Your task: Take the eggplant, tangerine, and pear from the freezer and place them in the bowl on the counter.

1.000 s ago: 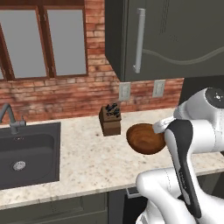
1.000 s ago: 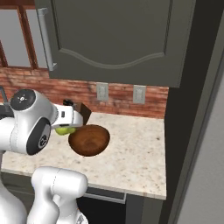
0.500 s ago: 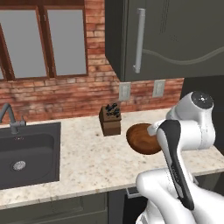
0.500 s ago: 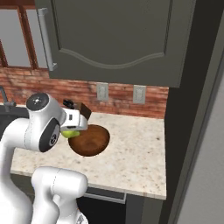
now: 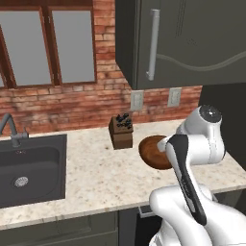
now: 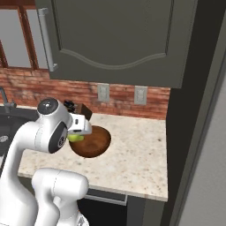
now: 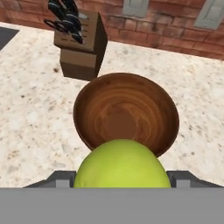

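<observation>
Holding pear (image 7: 122, 165) in gripper (image 6: 77, 130), above bowl (image 7: 126, 113) rim.

No text, label, brand, number or sign can be read anywhere in these views.
</observation>
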